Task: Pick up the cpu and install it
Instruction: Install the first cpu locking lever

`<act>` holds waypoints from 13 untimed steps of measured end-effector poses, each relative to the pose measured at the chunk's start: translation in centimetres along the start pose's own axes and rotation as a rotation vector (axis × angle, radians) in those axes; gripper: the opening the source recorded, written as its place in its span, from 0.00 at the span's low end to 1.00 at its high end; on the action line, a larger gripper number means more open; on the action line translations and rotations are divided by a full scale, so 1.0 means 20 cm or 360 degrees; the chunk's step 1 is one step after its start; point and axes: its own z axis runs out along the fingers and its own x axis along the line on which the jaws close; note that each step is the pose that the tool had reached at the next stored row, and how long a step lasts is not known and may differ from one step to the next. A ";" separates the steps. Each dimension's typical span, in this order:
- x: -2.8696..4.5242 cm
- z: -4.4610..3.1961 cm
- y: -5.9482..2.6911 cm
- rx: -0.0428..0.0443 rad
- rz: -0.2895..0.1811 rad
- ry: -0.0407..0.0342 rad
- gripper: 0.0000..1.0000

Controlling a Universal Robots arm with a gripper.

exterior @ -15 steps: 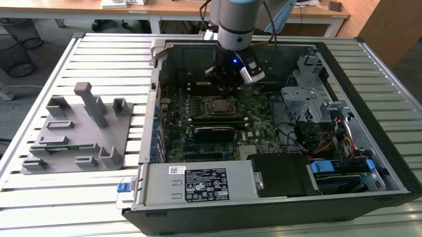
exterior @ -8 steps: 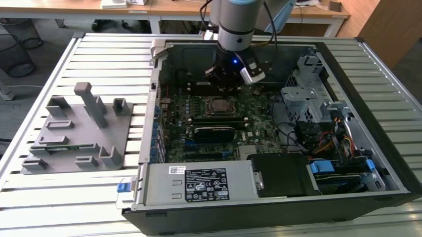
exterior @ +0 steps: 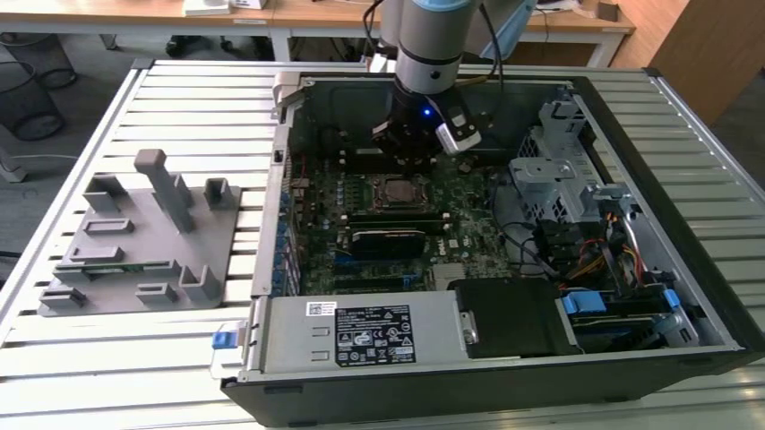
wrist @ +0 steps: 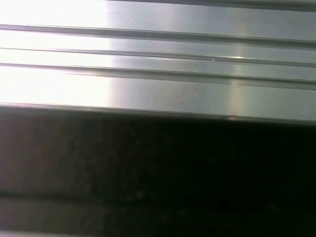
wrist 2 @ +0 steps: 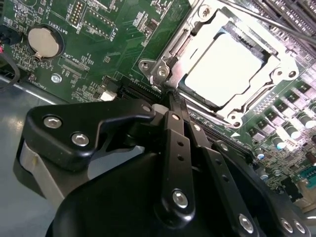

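The arm reaches down into the open computer case, which lies on its side on the slatted metal tabletop. The claw hangs low over the green motherboard, just beyond the socket as the exterior view has it. In the second wrist view the claw shows its black fingers drawn together, tips meeting with nothing between them, right beside the corner of the socket frame.

And there is the cpu: it sits flat inside the socket, silver top facing up and glaring under the light, the metal frame around its edges. The claw is not touching it; the fingertips are near the frame's corner, apart from the chip itself.

Elsewhere on the board, a round coin battery sits well off from the socket in the second wrist view. In the exterior view, a black card lies across the board below the socket, and the silver power supply fills the case's near edge. On the exterior view's left, a grey fixture tray rests on the tabletop, well apart from the case, with a green memory stick lying in one of its slots. The first wrist view catches bright metal slats above a dark band.
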 end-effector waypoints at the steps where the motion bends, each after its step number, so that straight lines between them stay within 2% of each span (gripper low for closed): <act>1: 0.000 0.000 0.000 -0.0001 0.0000 0.0000 0.11; 6: 0.000 -0.013 0.001 -0.0001 0.0000 0.0000 0.11; 9: 0.000 -0.016 0.001 0.0005 0.0000 0.0000 0.11; 11: 0.000 -0.020 0.002 0.0014 0.0000 0.0001 0.11; 13: 0.000 -0.022 0.002 0.0031 0.0001 0.0001 0.11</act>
